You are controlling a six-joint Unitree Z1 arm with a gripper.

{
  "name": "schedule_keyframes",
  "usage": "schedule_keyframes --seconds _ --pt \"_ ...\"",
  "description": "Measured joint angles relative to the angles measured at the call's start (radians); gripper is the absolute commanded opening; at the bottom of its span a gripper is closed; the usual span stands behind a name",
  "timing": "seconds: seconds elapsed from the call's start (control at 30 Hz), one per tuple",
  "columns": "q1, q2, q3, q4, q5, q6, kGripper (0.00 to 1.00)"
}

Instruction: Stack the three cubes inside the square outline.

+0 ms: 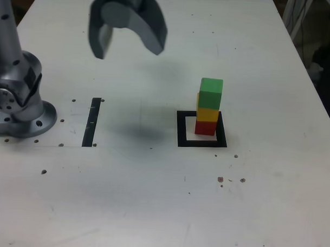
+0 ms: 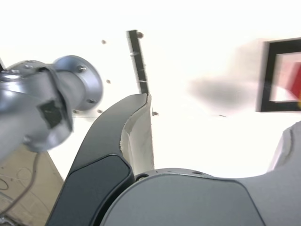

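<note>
The three cubes stand as one upright stack in the exterior view: red cube [image 1: 206, 127] at the bottom, yellow cube [image 1: 207, 113] on it, green cube [image 1: 211, 92] on top. The stack rests on the white centre of the square outline [image 1: 182, 129]. My gripper [image 1: 128, 50] hangs high over the table, well to the exterior view's left of the stack, open and holding nothing. In the wrist view the gripper [image 2: 216, 127] shows spread fingers [image 2: 136, 127], with the square outline [image 2: 265, 75] and a blurred red cube [image 2: 291, 77] at the picture's edge.
A narrow black strip [image 1: 92, 122] lies on the white table [image 1: 151, 199] between the arm's base [image 1: 19, 105] and the outline. The same black strip [image 2: 138, 61] and arm base [image 2: 51, 103] show in the wrist view. Small screw holes dot the tabletop.
</note>
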Motion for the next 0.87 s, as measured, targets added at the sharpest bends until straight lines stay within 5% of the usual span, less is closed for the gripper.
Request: schedule_keyframes --seconds 0.13,0.37,0.53,0.87 --pt "0.006 -0.054 0.136 -0.076 -0.005 0.000 0.99" --pt "0.056 -0.044 0.380 -0.230 -0.073 0.010 0.99" --pt "0.082 -0.017 0.550 -0.308 -0.078 0.026 1.00" --pt "0.083 0.034 0.572 -0.320 -0.071 0.036 0.99"
